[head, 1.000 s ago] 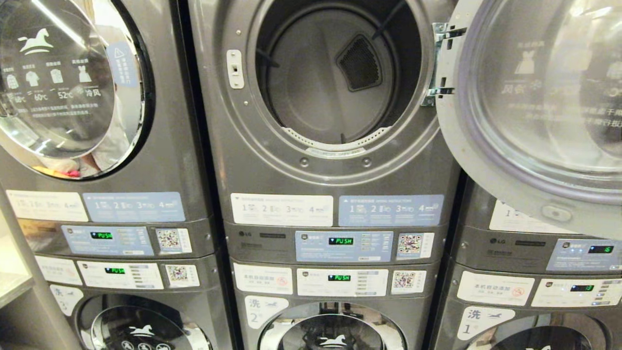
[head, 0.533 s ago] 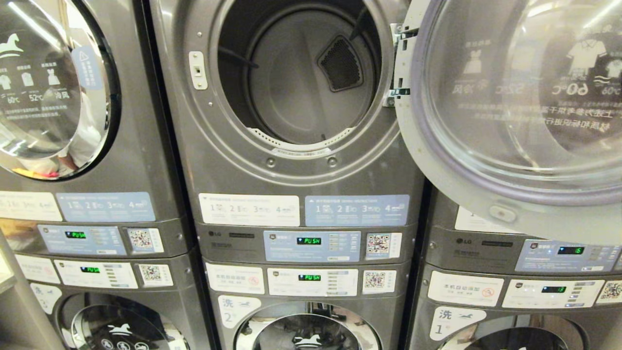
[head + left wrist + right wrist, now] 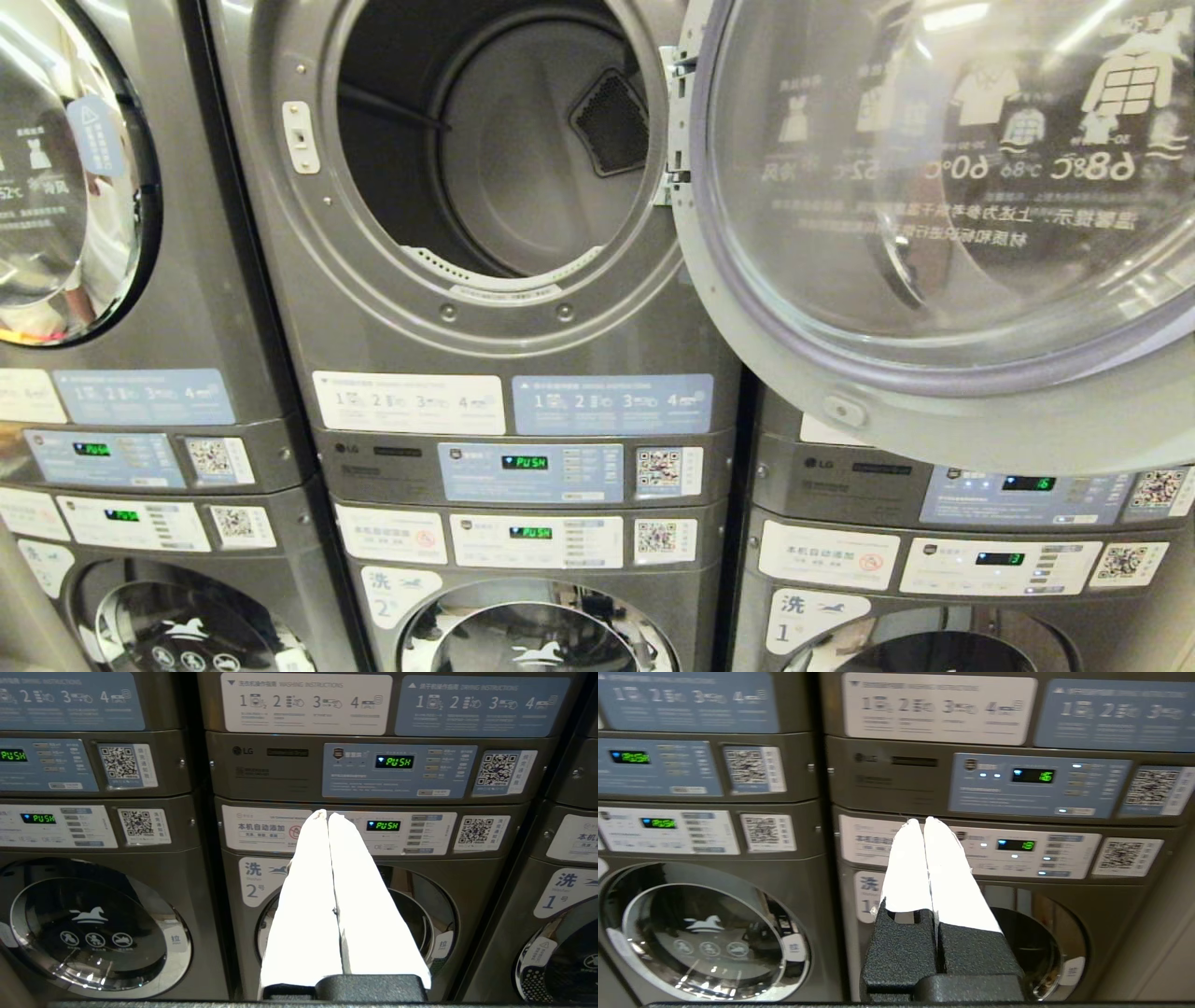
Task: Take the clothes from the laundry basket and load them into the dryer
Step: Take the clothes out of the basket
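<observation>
The dryer (image 3: 485, 308) is the upper grey machine in the middle stack, its round mouth showing a bare drum (image 3: 523, 159). Its glass door (image 3: 934, 187) hangs swung out on the right. The clothes and the laundry basket are out of view. Neither arm shows in the head view. My left gripper (image 3: 325, 814) is shut and holds nothing, its white fingers pointing at the control panel of washer 2 (image 3: 355, 905). My right gripper (image 3: 922, 822) is shut too and holds nothing, facing the panel of washer 1 (image 3: 1045, 942).
Three stacks of grey machines fill the view, with dryers above and washers below. The left dryer (image 3: 56, 168) has its door shut, with something pale behind the glass. The open door overhangs the right stack (image 3: 934, 523). Green PUSH displays (image 3: 524, 462) glow on the panels.
The whole head view has slid leftward, so the camera has turned or driven to the right. The open door fills more of the picture now. Nothing among the machines has moved.
</observation>
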